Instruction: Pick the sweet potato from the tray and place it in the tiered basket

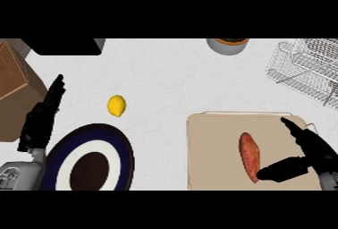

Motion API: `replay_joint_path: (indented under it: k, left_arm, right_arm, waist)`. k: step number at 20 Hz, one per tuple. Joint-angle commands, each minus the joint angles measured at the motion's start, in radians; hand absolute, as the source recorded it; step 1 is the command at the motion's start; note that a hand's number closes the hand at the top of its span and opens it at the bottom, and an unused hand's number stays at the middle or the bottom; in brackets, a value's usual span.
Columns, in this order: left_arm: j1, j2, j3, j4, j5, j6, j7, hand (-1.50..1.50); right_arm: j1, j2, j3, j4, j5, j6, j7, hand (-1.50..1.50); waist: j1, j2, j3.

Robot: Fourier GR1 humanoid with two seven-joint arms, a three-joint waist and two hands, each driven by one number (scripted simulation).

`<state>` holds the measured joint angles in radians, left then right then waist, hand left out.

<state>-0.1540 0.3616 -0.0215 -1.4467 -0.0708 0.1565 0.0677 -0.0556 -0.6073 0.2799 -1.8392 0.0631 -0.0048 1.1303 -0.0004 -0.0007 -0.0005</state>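
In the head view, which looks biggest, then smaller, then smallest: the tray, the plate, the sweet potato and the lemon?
1. Tray, the widest thing.
2. Plate, a bit smaller, though cut off at the bottom edge.
3. Sweet potato, long and thin.
4. Lemon, the smallest.

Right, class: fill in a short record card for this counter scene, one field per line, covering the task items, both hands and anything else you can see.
sweet potato: lying on the tray
tiered basket: wire, far right
right hand: open, thumb at the sweet potato's near end
left hand: open, resting at left
lemon: on the counter
plate: dark-rimmed, near left
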Motion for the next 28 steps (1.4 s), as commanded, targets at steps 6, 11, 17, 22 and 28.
replay_joint_path:
  k: [6, 11, 17, 22, 28]
  left_arm:
    - [0.048, -0.028, 0.000, -0.056, -0.031, 0.003, 0.010, 0.00]
    - [0.028, -0.048, 0.001, 0.017, -0.057, 0.005, -0.055, 0.00]
    - [0.020, -0.042, 0.030, 0.003, -0.057, -0.017, -0.035, 0.00]
    - [-0.011, -0.041, 0.053, -0.002, -0.033, -0.059, 0.015, 0.00]
    - [0.046, -0.056, 0.065, -0.064, -0.062, -0.071, 0.006, 0.00]
  right_arm:
    - [-0.047, 0.054, 0.012, 0.065, 0.074, 0.035, 0.129, -1.50]
    - [-0.083, 0.115, 0.028, 0.135, 0.097, 0.037, 0.136, -1.50]
    - [0.004, 0.141, 0.005, 0.038, 0.106, 0.047, 0.149, -1.50]
    - [-0.050, 0.203, 0.008, 0.215, 0.152, 0.054, 0.066, -1.50]
    - [-0.037, 0.273, -0.014, 0.247, 0.186, 0.070, 0.009, -1.50]
  waist:
    - [0.008, 0.000, 0.000]
    - [0.007, 0.002, 0.000]
    - [-0.003, 0.000, 0.000]
    - [0.002, 0.001, 0.000]
    - [0.003, 0.000, 0.000]
